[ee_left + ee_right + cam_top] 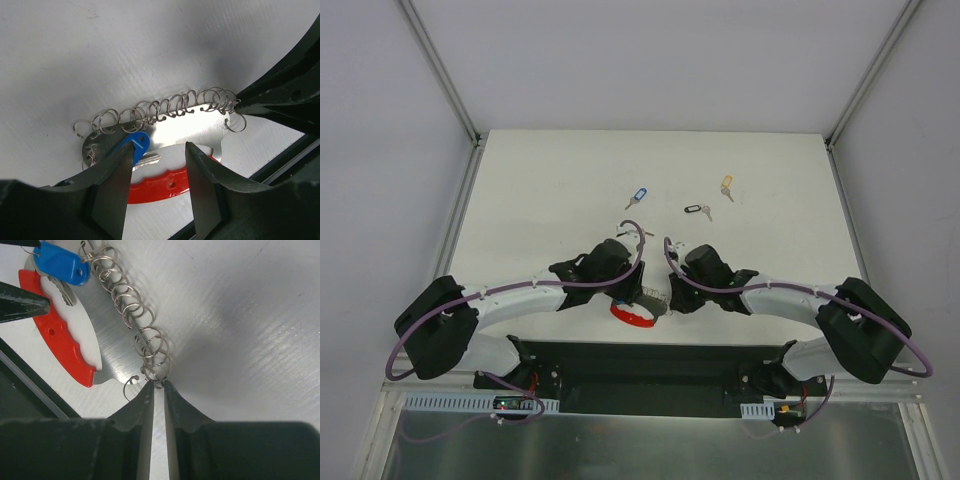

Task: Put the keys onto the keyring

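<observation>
Right wrist view: my right gripper (157, 386) is nearly pressed together at the keyring's (57, 335) lowest wire loop, centre frame; whether it pinches, I cannot tell. My left gripper (159, 146) stands spread over the blue key (137, 142).

The white table (520, 200) carries four loose keys around its middle: a blue-tagged key (639, 197) on the left, a black-tagged key (694, 210) to its right, a yellow-tagged key (726, 185) farthest, and one partly hidden by my left gripper. The keyring (633, 314) is at the near edge; whether it rests flat is unclear.
</observation>
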`<state>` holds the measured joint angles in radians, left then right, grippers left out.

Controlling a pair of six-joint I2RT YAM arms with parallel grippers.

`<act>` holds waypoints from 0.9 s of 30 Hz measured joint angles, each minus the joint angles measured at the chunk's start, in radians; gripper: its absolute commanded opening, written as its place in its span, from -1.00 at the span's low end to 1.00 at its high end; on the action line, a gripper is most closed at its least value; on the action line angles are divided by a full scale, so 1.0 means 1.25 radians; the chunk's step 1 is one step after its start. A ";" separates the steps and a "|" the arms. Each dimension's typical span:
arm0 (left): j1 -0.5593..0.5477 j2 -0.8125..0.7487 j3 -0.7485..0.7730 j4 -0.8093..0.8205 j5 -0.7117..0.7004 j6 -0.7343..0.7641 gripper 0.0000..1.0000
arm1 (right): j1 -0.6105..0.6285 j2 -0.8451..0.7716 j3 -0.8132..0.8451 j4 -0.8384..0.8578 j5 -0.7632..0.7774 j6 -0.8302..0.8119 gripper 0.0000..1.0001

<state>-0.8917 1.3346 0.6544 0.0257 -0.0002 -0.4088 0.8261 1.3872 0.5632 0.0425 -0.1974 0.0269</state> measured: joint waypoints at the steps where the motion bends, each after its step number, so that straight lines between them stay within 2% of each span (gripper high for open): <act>1: 0.000 0.000 0.000 0.001 0.001 0.000 -0.10 | 0.000 0.002 0.000 0.000 -0.002 0.000 -0.84; 3: 0.000 0.000 0.000 0.003 0.001 0.000 -0.10 | 0.000 0.003 -0.002 0.002 -0.005 -0.001 -0.98; 8: 0.000 -0.006 -0.008 0.014 0.006 0.000 -0.10 | 0.000 -0.008 -0.002 -0.004 -0.017 -0.005 -0.98; 15: 0.000 -0.058 -0.046 0.056 0.039 0.010 -0.10 | 0.004 -0.103 -0.002 -0.023 -0.022 -0.062 -0.98; 23: 0.000 -0.161 -0.196 0.276 0.135 0.070 -0.07 | 0.031 -0.149 -0.002 -0.016 -0.021 -0.163 -0.98; 27: 0.000 -0.172 -0.280 0.397 0.199 0.133 -0.18 | 0.037 -0.149 -0.002 -0.008 -0.022 -0.198 -0.98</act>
<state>-0.8913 1.1194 0.3038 0.5224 0.2481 -0.2420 0.8726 1.2011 0.5606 0.0330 -0.2253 -0.2207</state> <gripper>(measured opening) 0.458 0.018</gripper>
